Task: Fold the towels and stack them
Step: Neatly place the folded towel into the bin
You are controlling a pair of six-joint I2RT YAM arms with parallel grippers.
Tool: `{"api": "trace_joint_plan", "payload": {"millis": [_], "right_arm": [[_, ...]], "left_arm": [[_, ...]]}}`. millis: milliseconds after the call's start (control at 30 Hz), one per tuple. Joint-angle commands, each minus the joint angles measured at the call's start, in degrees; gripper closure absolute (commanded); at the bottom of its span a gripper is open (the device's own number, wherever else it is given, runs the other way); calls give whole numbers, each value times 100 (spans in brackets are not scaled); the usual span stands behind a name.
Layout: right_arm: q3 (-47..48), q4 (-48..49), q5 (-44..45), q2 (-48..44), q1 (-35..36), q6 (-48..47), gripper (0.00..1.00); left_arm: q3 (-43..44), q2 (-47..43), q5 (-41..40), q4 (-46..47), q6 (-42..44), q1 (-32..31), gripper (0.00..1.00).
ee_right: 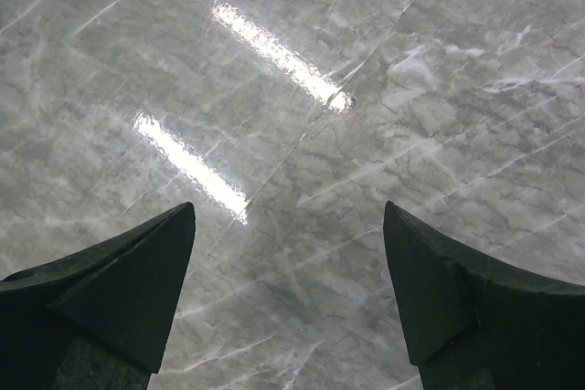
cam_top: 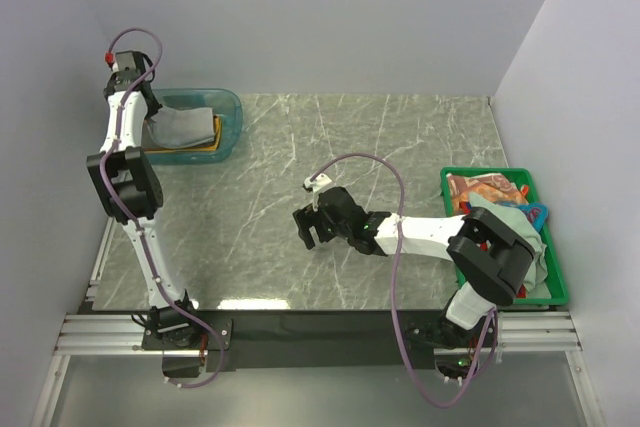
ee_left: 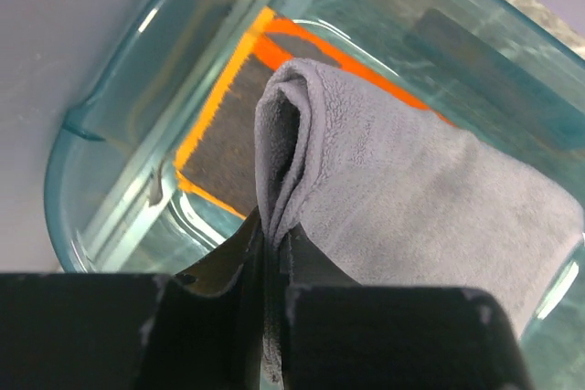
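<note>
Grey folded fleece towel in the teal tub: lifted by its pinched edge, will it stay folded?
Probably not: the folded grey fleece towel looks limp, so would likely droop open below the left gripper. Its fuzzy pile probably resists slipping.

Probably a robotics lab test cell: grey marble-patterned counter (cam_top: 400, 137) boxed in by plain pale walls (cam_top: 320, 17), two white-and-black robot arms (cam_top: 430, 234) bolted to a silver aluminium rail (cam_top: 320, 332) along its near edge, purple cables (cam_top: 401, 197) looping free.
</note>
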Motion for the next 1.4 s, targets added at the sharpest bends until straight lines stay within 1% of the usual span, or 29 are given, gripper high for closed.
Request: {"api": "trace_joint_plan", "payload": {"millis": [0, 100, 133, 167, 200, 233, 267, 333, 400, 500, 633, 700, 733, 800, 867, 967, 1067, 1133, 1200, 1233, 1300, 1333, 1367], "right_arm": [[230, 61, -25, 37, -15, -71, 11], [247, 61, -25, 46, -6, -71, 11], [256, 52, -34, 54, -15, -71, 11], [256, 43, -34, 72, -6, -71, 11], [265, 43, -34, 72, -15, -71, 11], [265, 43, -34, 72, -15, -71, 11], [265, 43, -34, 81, -15, -71, 11], [274, 26, -42, 89, -6, -71, 11], [282, 35, -51, 89, -15, -80, 11], [282, 35, -51, 89, 2, -80, 11], [274, 35, -42, 81, 2, -80, 11], [265, 43, -42, 72, 2, -89, 11], [274, 35, -42, 72, 2, -80, 11], [300, 17, -51, 98, 2, -89, 11], [309, 0, -51, 116, 2, -89, 11], [335, -9, -43, 142, 11, -98, 11], [318, -9, -34, 107, 11, -98, 11], [309, -1, -42, 98, 20, -98, 11], [318, -9, -51, 98, 20, -107, 11], [318, -9, -51, 98, 20, -115, 12], [326, -18, -69, 107, 20, -124, 12], [335, -27, -78, 116, 20, -115, 12], [353, -44, -86, 125, 20, -141, 12]], "left_arm": [[225, 103, -359, 340, 294, 19, 88], [190, 138, -289, 516, 374, 19, 86], [190, 173, -271, 559, 391, 11, 80], [190, 225, -271, 577, 417, 11, 77], [181, 261, -289, 604, 426, 11, 71], [181, 287, -332, 613, 435, 11, 63], [181, 340, -367, 639, 435, 19, 58], [155, 358, -552, 691, 418, 19, 45], [137, 331, -832, 753, 383, 11, 42], [58, 191, -1088, 911, 269, 28, 40], [31, -46, -1501, 868, -38, 20, 24], [-3, -204, -1327, 763, -153, 28, 23], [-91, -396, -978, 771, -293, 2, 24], [-511, -626, -607, 885, -364, -77, 26], [-741, -880, -308, 920, -522, -314, 27], [-909, -934, -218, 771, -733, -744, 25], [-891, -794, -367, 648, -786, -1201, 26], [-830, -593, -631, 621, -734, -1490, 30], [-647, -417, -824, 516, -734, -1588, 33], [-567, -233, -807, 481, -725, -1632, 38], [-365, -65, -798, 428, -708, -1659, 42], [-321, 23, -851, 437, -646, -1703, 48], [-277, 154, -886, 454, -611, -1729, 49]]}}
